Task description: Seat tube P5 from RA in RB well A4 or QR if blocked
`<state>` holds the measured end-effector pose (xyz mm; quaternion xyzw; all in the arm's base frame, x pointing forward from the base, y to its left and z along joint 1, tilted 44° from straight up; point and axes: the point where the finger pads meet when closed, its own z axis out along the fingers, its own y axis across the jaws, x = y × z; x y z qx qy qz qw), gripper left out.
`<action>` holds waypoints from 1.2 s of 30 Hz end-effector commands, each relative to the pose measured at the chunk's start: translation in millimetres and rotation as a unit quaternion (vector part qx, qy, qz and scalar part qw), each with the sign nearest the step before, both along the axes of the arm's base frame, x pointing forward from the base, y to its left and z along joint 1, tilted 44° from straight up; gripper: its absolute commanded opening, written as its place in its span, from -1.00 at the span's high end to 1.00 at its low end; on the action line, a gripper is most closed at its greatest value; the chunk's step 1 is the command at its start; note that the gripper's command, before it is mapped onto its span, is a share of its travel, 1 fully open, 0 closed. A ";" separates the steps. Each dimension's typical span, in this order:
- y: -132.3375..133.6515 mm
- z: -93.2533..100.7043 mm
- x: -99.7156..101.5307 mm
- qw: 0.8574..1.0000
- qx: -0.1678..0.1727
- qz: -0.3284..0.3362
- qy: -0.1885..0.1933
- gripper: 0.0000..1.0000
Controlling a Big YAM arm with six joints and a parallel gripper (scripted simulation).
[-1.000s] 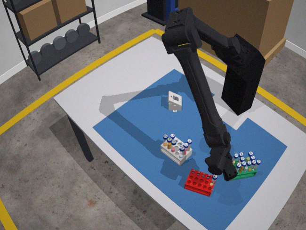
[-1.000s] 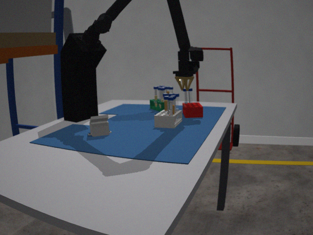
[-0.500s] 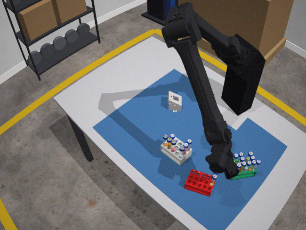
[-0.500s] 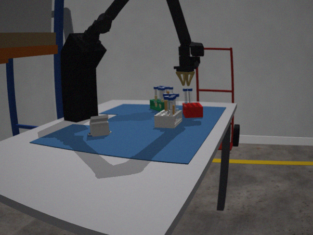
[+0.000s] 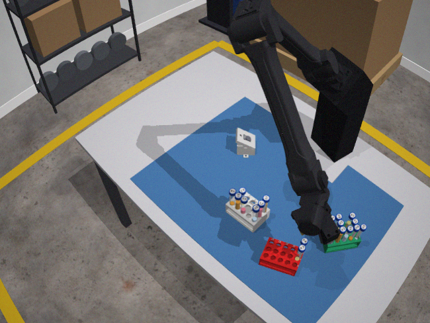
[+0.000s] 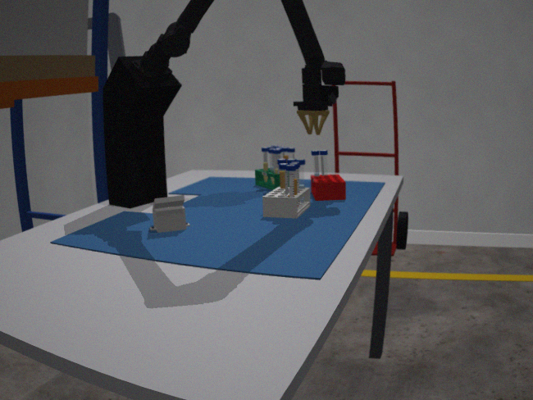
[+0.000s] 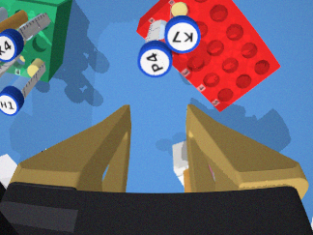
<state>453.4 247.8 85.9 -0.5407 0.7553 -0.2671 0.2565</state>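
Observation:
My gripper (image 7: 158, 114) hangs open and empty well above the red rack QR (image 7: 214, 38), and it also shows in the exterior view (image 6: 313, 125). Two blue-capped tubes stand in QR at the end near the green rack: P4 (image 7: 155, 58) and K7 (image 7: 183, 34). A pale round piece (image 7: 179, 8) shows in the well beside them. The green rack RA (image 5: 342, 243) holds several capped tubes; in the wrist view only its corner (image 7: 32, 31) shows, with a cap reading H1 (image 7: 9, 103). I cannot read a P5 cap anywhere. The white rack RB (image 5: 247, 214) holds several tubes.
The grey DONE box (image 5: 245, 140) stands alone on the blue mat, far from the three racks. The arm's black base block (image 5: 338, 118) stands at the table's back edge. QR sits close to RA, with RB a little further along the mat.

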 end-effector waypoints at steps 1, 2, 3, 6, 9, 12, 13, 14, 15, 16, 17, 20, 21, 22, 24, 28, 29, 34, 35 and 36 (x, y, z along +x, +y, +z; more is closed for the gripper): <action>6.3 28.3 5.5 1.000 0.020 -0.005 -0.021 0.40; 12.7 28.3 -1.7 1.000 0.020 0.003 -0.019 0.40; 12.9 27.2 -6.7 1.000 0.017 0.004 -0.016 0.40; 8.4 21.1 -3.5 1.000 0.013 0.001 -0.013 0.40; -17.9 19.7 -10.0 0.997 0.057 -0.046 -0.025 0.40; -35.7 14.5 -17.9 0.992 0.090 -0.082 -0.031 0.40; -41.6 12.8 -20.5 0.990 0.101 -0.094 -0.033 0.40; -47.6 11.2 -23.1 0.987 0.113 -0.106 -0.035 0.40; -53.5 9.5 -25.7 0.985 0.124 -0.117 -0.037 0.40; -59.5 7.8 -28.2 0.982 0.135 -0.129 -0.039 0.40; -59.5 7.8 -28.2 0.982 0.135 -0.129 -0.039 0.40; -71.5 4.6 -33.4 0.975 0.157 -0.152 -0.043 0.40; -72.7 4.2 -34.0 0.971 0.168 -0.164 -0.045 0.40; -67.5 4.2 -36.2 0.968 0.179 -0.170 -0.045 0.40; -59.5 5.6 -34.5 0.960 0.201 -0.187 -0.048 0.40; -60.0 1.4 -34.7 0.941 0.241 -0.234 -0.052 0.40; -59.9 1.3 -34.8 0.935 0.251 -0.245 -0.053 0.40; -59.9 0.8 -35.0 0.909 0.293 -0.290 -0.060 0.40; -59.9 0.8 -35.0 0.909 0.293 -0.290 -0.060 0.40; -59.9 0.7 -35.0 0.902 0.303 -0.301 -0.061 0.40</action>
